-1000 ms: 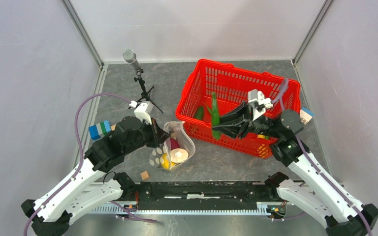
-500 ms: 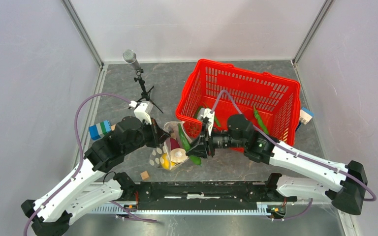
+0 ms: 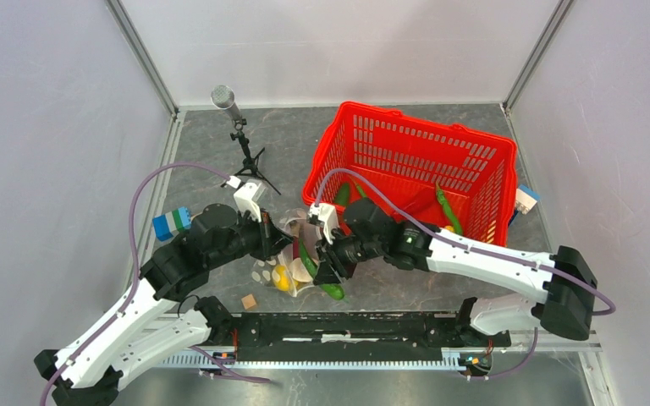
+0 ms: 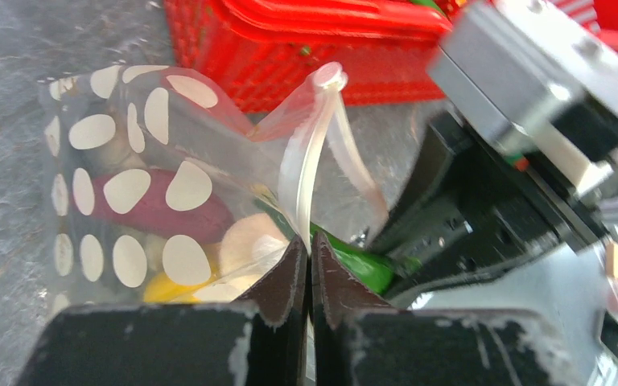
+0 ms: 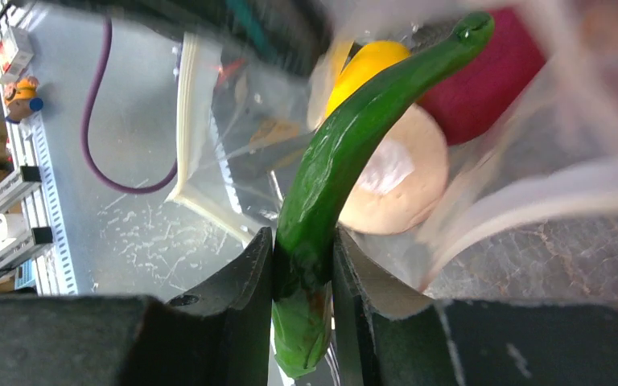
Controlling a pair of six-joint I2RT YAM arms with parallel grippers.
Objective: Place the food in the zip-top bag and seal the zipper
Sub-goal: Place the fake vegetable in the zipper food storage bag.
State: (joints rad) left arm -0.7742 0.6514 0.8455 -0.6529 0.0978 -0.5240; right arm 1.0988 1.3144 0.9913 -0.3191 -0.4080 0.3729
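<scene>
**Green pod poised at the mouth of the held-open bag**

Green pod (image 5: 346,153) is pinched near its thick stem end by the right end effector (image 5: 302,265), whose jaws stand partly apart and are clamped on it. A short stub pokes out behind the fingers at the bottom of the right wrist view. From the grip the pod's long axis runs up and to the right of that frame, its thin tip reaching in among the food already inside: a yellow piece (image 5: 370,64), a magenta aubergine (image 5: 483,88) and a pale round piece (image 5: 394,177).

The left end effector (image 4: 307,257) is fully closed on the zipper (image 4: 306,161), which arches up out of its fingertips and holds one lip of the zip-top bag (image 4: 113,137) away from the other.

In the top view the bag lies on the bench (image 3: 288,144) at centre frame, just left of the right end effector, with its mouth turned toward that arm. The pod points from lower right to upper left, straight into the opening, so the right arm is the one placed to feed it in.

Judging from this, the next move is a short push along the pod's own axis, then a release.

Behind, in the red mesh basket (image 3: 406,144), another green pod (image 3: 446,205) is not yet bagged.
</scene>
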